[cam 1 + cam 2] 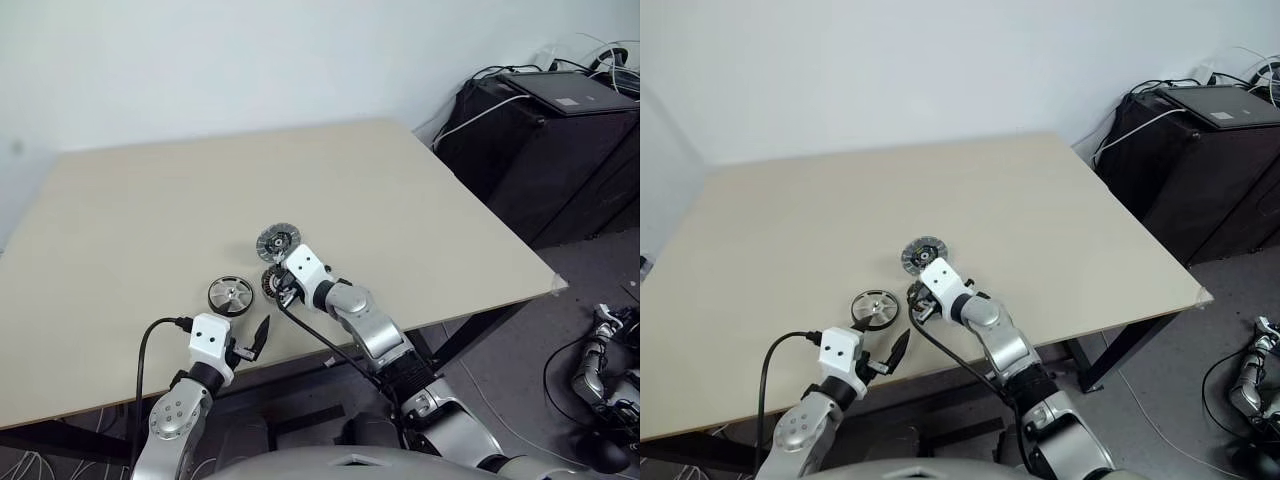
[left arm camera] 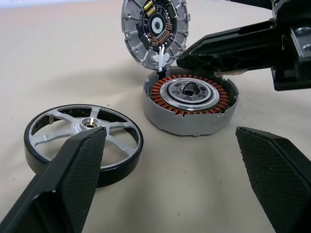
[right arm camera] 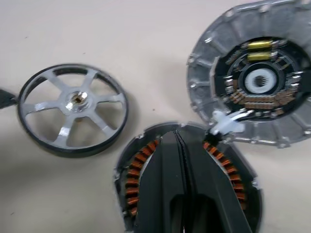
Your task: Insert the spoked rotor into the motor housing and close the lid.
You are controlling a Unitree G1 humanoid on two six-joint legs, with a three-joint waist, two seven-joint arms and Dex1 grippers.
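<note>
The spoked rotor (image 2: 82, 141), a silver wheel with a dark rim, lies flat on the tan table (image 1: 400, 220) near its front edge. Just right of it sits the motor housing (image 2: 190, 104), open, its copper windings showing. The lid (image 2: 154, 29) is tilted up behind the housing, inner face showing, with a white connector at its lower edge where it meets the housing. My right gripper (image 3: 178, 138) is shut, fingers pressed together with nothing between them, hovering over the housing with its tips at the far rim near the connector. My left gripper (image 2: 170, 133) stands open, a short way in front of rotor and housing.
The table's front edge (image 1: 300, 350) runs just under my left gripper. Black equipment cases (image 1: 560, 140) with cables stand beyond the table's right side, and more cables lie on the floor (image 1: 600, 370) there.
</note>
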